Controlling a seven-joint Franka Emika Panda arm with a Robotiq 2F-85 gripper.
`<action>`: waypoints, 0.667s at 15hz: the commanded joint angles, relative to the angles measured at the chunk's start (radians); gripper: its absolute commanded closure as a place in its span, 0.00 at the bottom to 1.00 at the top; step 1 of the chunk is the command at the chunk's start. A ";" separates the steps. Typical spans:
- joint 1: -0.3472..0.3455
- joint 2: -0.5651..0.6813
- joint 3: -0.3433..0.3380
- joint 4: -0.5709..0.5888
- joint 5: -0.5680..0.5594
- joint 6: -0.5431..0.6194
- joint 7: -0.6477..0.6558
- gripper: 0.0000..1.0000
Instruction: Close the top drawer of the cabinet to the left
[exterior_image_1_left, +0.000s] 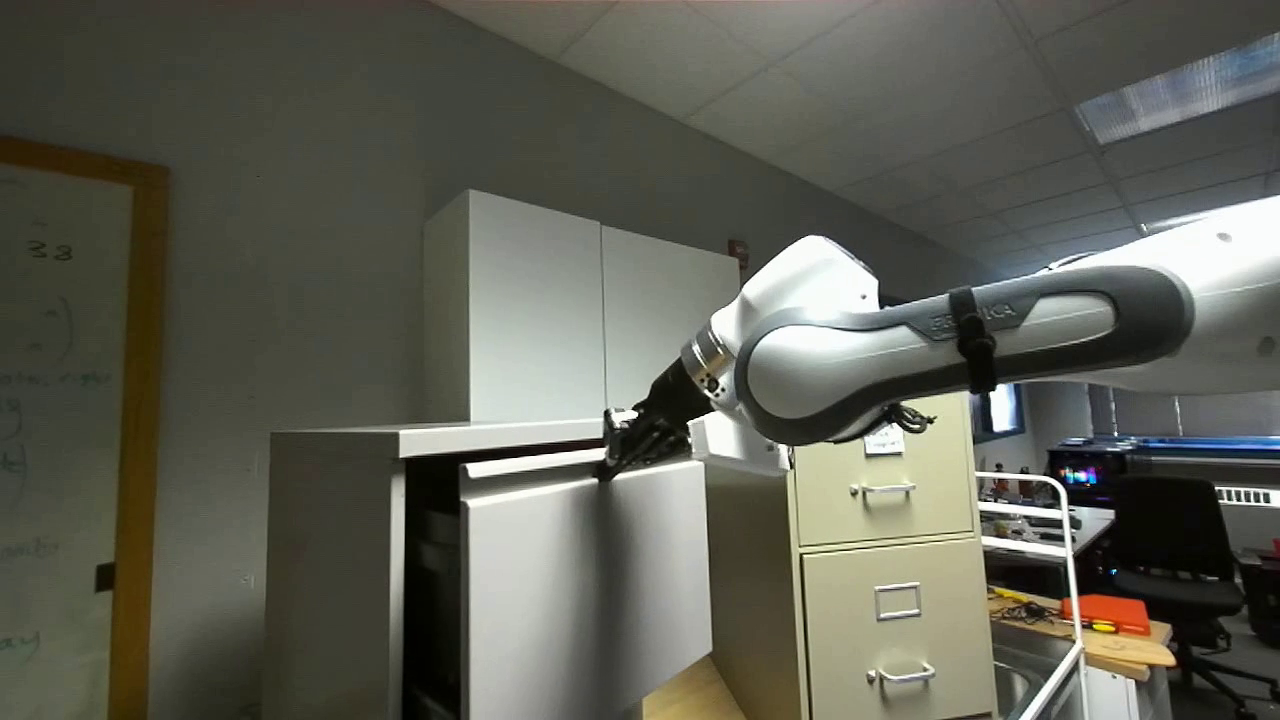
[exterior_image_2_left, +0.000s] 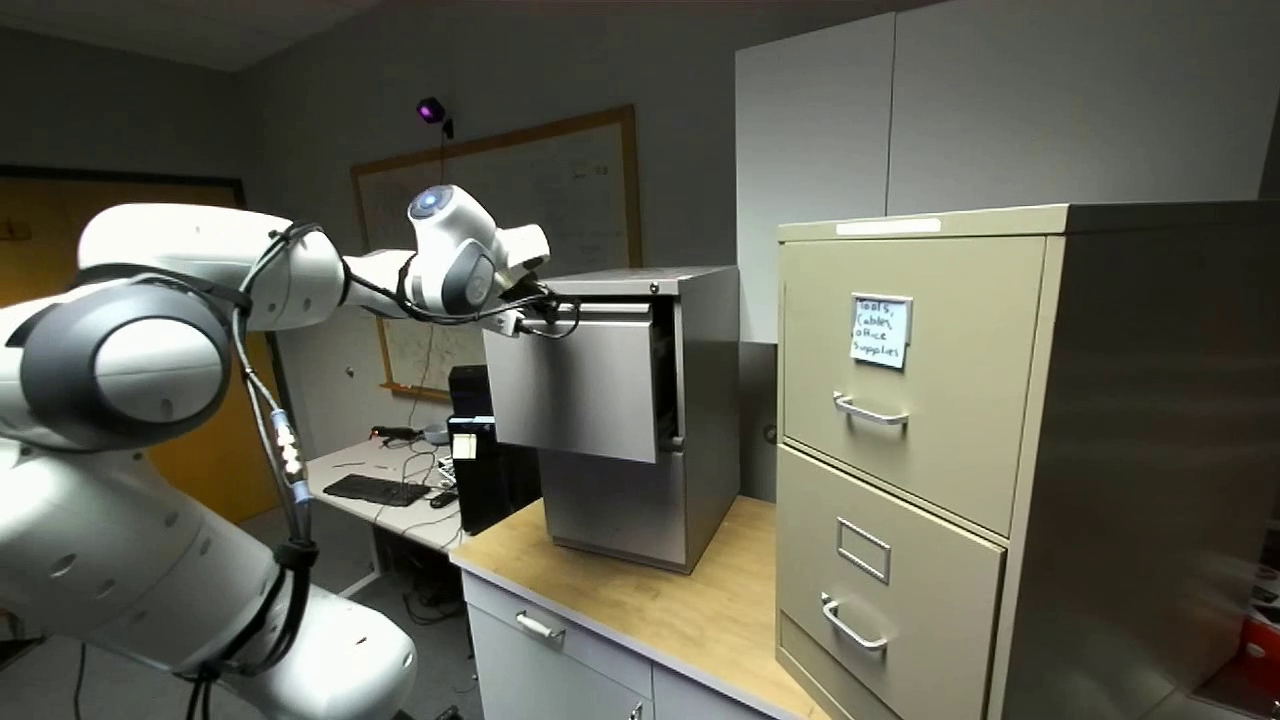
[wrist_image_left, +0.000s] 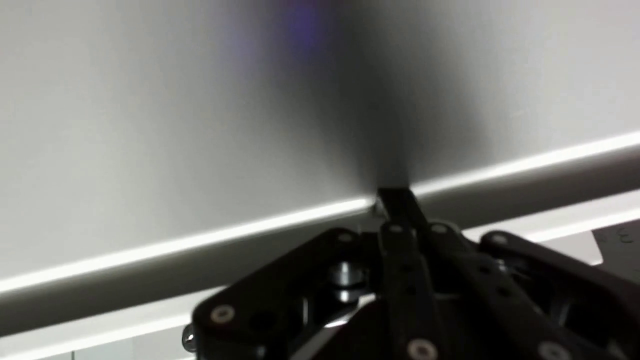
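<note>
Partway out it stands, the top drawer (exterior_image_1_left: 550, 600), jutting from the upper half of the grey cabinet (exterior_image_2_left: 711, 400), a dark gap showing behind its front in both exterior views! Right up at that front's top edge, there's the hand (wrist_image_left: 395, 196), fingers tight together, nothing seen between them, tips apparently touching the edge. The white arm (exterior_image_1_left: 920, 345) runs back from it. The cabinet stands on a wooden surface (exterior_image_2_left: 630, 590), the beige filing cabinet (exterior_image_2_left: 920, 450) beside it, a two-door white cabinet (exterior_image_1_left: 575, 310) up on the wall.
</note>
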 joint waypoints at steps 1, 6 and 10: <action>0.061 0.120 -0.066 0.114 0.092 0.009 -0.083 1.00; 0.119 0.244 -0.143 0.236 0.235 -0.012 -0.205 1.00; 0.126 0.334 -0.166 0.337 0.336 -0.040 -0.285 1.00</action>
